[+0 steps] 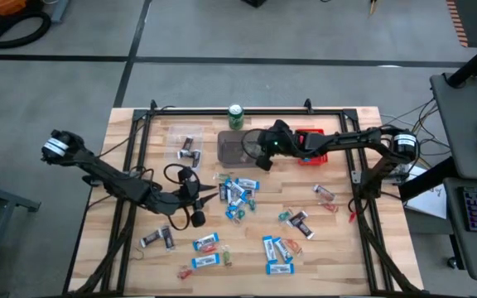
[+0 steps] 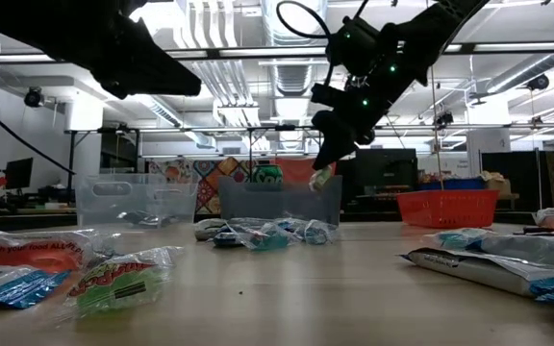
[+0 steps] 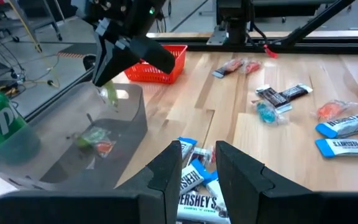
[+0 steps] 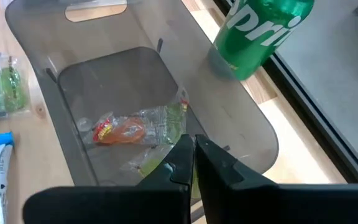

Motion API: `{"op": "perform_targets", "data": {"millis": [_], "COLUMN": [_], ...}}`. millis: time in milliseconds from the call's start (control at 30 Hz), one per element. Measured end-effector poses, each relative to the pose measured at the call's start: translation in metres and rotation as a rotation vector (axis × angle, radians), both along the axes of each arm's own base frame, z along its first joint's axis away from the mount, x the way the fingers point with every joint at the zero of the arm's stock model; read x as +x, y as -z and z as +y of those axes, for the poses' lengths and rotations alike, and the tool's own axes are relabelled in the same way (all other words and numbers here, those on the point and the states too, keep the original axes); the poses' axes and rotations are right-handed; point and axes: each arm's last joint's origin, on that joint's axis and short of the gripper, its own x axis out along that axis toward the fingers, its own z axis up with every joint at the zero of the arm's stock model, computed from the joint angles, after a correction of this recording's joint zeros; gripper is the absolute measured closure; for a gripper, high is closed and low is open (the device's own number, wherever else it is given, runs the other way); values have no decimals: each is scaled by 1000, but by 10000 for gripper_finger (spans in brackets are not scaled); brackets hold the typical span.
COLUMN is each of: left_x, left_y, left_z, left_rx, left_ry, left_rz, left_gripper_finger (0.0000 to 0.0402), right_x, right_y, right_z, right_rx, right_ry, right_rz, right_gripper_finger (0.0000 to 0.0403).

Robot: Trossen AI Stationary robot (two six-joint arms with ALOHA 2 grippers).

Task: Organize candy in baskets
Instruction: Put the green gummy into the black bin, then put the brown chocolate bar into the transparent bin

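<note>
Fingers of the right gripper (image 4: 190, 163) are pinched together on a small green-wrapped candy (image 2: 321, 179), hanging over the grey bin (image 1: 240, 149) at upper centre of the high view. Red-and-clear wrapped piece (image 4: 129, 129) already lies on that bin's floor. Green can (image 1: 236, 117) stands just above the bin at the table's top edge. Red basket (image 1: 313, 147) sits right of the gripper, partly under the arm; clear bin (image 1: 187, 146) is left of the grey one, with dark bars inside.

Left gripper (image 3: 197, 163) has its fingers slightly apart, nothing between them, hovering near the blue-and-white bars (image 1: 235, 192) clustered at table centre, left-centre in the high view.

Rest of the candy is scattered on the wooden table (image 1: 346, 248): blue bars (image 1: 278, 253) lower centre, dark bars (image 1: 158, 240) lower left, dark and teal pieces (image 1: 298, 221) right of centre.
</note>
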Motion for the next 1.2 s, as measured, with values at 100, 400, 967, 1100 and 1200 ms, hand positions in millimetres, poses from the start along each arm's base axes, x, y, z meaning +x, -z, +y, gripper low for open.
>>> {"op": "perform_targets", "data": {"millis": [100, 400, 967, 1100, 1200], "left_x": [0, -3, -26, -36, -43], "left_y": [1, 9, -2, -4, -4], "left_z": [0, 1, -16, -21, -30], "left_rx": [-19, -152, -745, -914, -1005], "left_ry": [-7, -36, -185, -360, -433], "left_rz": [-1, 64, 587, 647, 665], "left_gripper_finger": [317, 317, 317, 317, 317], "right_x": [0, 1, 11, 13, 14], "right_y": [0, 0, -12, -14, -14], "right_z": [0, 1, 13, 19, 20], "right_rx": [1, 39, 52, 50, 50], "right_ry": [1, 3, -18, -37, -42], "right_rz": [-3, -25, -79, -81, -81], "right_gripper_finger": [394, 331, 212, 211, 211]}}
